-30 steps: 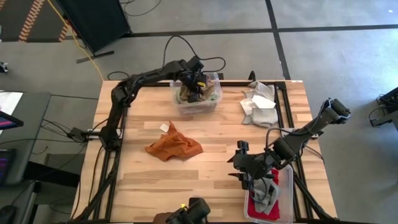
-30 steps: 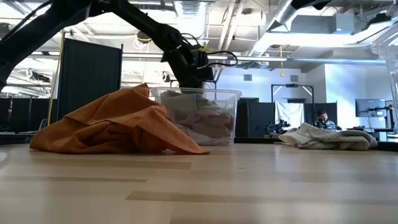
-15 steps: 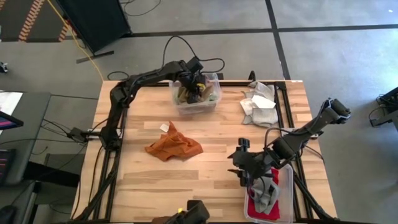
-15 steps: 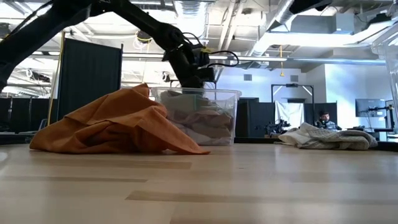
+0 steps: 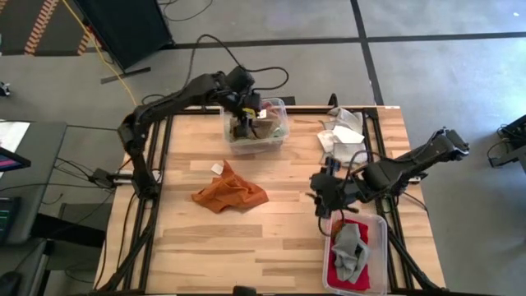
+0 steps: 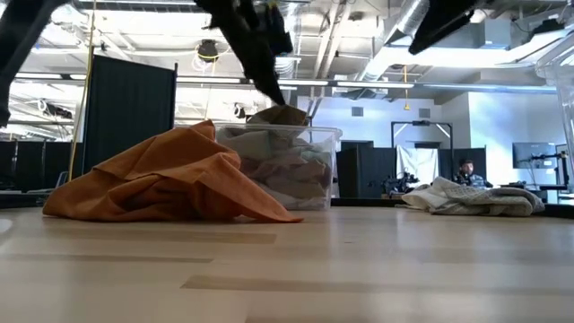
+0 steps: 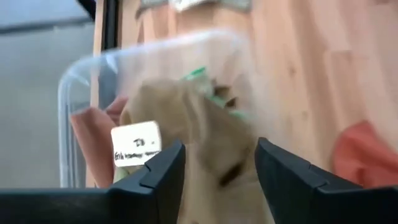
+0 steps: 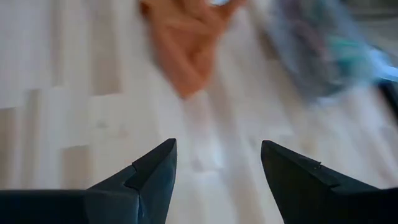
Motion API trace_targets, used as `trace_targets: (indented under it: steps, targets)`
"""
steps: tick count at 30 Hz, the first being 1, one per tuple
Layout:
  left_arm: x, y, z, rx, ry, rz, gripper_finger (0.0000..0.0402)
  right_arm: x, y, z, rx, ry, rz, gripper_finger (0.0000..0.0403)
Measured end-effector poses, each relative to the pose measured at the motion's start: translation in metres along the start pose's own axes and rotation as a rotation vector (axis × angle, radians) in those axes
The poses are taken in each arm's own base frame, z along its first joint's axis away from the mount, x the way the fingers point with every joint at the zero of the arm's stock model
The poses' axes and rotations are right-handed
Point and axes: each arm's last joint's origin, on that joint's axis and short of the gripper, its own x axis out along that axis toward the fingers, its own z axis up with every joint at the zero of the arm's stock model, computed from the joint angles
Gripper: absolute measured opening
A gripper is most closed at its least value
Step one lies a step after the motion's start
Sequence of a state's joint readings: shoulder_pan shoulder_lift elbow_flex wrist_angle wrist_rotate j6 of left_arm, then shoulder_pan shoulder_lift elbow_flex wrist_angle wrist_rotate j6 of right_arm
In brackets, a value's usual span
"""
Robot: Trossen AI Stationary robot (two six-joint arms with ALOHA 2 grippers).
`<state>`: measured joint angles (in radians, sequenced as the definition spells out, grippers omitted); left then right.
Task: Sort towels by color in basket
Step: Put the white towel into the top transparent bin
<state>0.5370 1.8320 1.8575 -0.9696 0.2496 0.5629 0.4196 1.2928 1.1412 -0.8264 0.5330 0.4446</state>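
The left wrist view shows the white tag [image 7: 135, 151] on the tan towel [image 7: 186, 134] in the far bin [image 5: 275, 140]. Left claw [image 5: 242, 123] is open above it. Right claw [image 5: 320, 197] is open, empty.

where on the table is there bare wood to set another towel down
Bare wood lies along the near edge below the orange towel, and down the left side beside it. Crowded: the far bin, the pale towel pile at far right, and the near-right bin by the right tool.
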Motion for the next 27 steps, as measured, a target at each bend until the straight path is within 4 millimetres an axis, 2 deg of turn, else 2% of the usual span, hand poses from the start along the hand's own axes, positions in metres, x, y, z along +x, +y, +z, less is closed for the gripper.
trace_targets:
  steps: [7,11,17,20,27]
  targets:
    - [-0.049,-0.029,0.008,0.025,-0.048,-0.001,0.0187,0.001,-0.038,-0.006,0.071,0.111,-0.181,0.0263]
    - [-0.066,-0.051,0.01,0.032,-0.034,-0.042,0.0187,0.007,-0.06,-0.011,0.102,0.22,-0.28,0.0263]
    - [-0.073,-0.085,0.01,0.05,0.056,-0.147,0.0187,0.019,-0.092,-0.016,0.139,0.336,-0.389,0.0263]
    - [-0.071,-0.103,0.011,0.065,0.108,-0.202,0.0187,0.028,-0.108,-0.026,0.132,0.404,-0.42,0.0263]
    - [-0.069,-0.147,0.022,0.146,0.163,-0.169,0.0187,0.065,-0.144,-0.071,0.191,0.604,-0.352,0.0263]
